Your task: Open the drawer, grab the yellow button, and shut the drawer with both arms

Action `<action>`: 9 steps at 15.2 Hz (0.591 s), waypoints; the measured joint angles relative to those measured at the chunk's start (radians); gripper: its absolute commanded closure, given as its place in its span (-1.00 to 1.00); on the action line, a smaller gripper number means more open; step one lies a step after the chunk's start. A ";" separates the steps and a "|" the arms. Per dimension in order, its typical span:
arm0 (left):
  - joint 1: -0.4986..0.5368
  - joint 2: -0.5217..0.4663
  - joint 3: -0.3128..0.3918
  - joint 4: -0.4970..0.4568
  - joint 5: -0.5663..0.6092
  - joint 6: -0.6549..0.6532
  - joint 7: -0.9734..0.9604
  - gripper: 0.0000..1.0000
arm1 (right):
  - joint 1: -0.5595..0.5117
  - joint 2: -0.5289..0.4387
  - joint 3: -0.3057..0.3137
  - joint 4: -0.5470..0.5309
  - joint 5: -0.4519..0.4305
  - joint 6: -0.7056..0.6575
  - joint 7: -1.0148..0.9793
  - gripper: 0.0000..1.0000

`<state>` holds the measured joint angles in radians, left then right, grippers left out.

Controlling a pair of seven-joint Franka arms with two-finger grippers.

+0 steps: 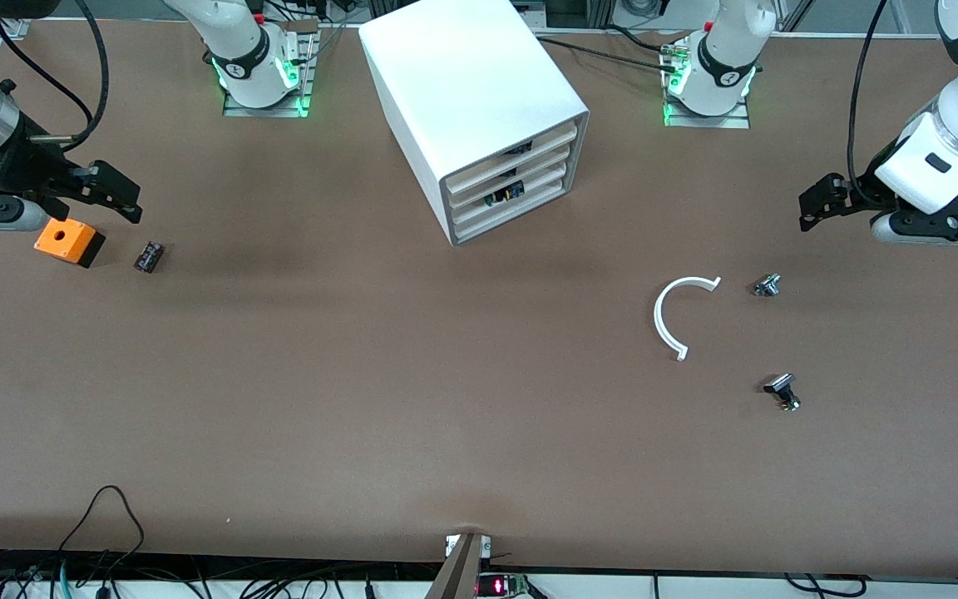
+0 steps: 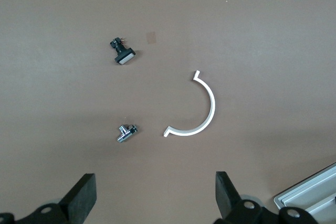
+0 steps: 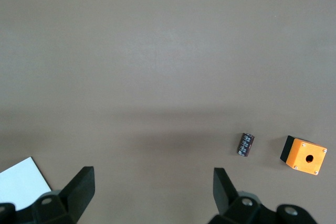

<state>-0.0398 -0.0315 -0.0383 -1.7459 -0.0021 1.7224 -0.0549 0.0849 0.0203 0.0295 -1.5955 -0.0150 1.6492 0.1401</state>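
The white cabinet (image 1: 479, 91) stands between the two arm bases, and its grey-rimmed front (image 1: 514, 185) carries three white drawers, all pushed in. Dark items show through the gaps above two of them. The button is out of view. My left gripper (image 1: 812, 208) hangs open over bare table at the left arm's end; in the left wrist view the left gripper (image 2: 155, 182) has nothing between its fingers. My right gripper (image 1: 131, 200) hangs open over the table at the right arm's end, with an orange box off to the side below; in the right wrist view the right gripper (image 3: 153, 177) is empty too.
An orange square box with a hole (image 1: 69, 240) and a small black cylinder (image 1: 149, 255) lie at the right arm's end. A white plastic arc (image 1: 670, 312) and two black-and-silver metal parts (image 1: 767, 285) (image 1: 782, 391) lie at the left arm's end. Cables hang along the table's front edge.
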 measured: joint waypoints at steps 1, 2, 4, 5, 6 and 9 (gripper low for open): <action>0.000 0.000 0.000 0.000 0.000 0.000 0.000 -1.00 | 0.000 0.000 0.000 0.000 0.000 0.000 0.000 -1.00; 0.000 0.000 0.000 0.000 0.000 0.000 0.000 -1.00 | 0.000 0.000 0.000 0.000 0.000 0.000 0.000 -1.00; 0.000 0.000 0.000 0.000 0.000 0.000 0.000 -1.00 | 0.000 0.000 0.000 0.000 0.000 0.000 0.000 -1.00; 0.000 0.000 0.000 0.000 0.000 0.000 0.000 -1.00 | 0.000 0.000 0.000 0.000 0.000 0.000 0.000 -1.00; 0.000 0.000 0.000 0.000 0.000 0.000 0.000 -1.00 | 0.000 0.000 0.000 0.000 0.000 0.000 0.000 -1.00; 0.000 0.000 0.000 0.000 0.000 0.000 0.000 -1.00 | 0.000 0.000 0.000 -0.004 0.000 -0.008 0.001 -1.00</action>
<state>-0.0399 -0.0314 -0.0384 -1.7459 -0.0021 1.7224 -0.0549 0.0852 0.0208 0.0298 -1.5998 -0.0150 1.6409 0.1407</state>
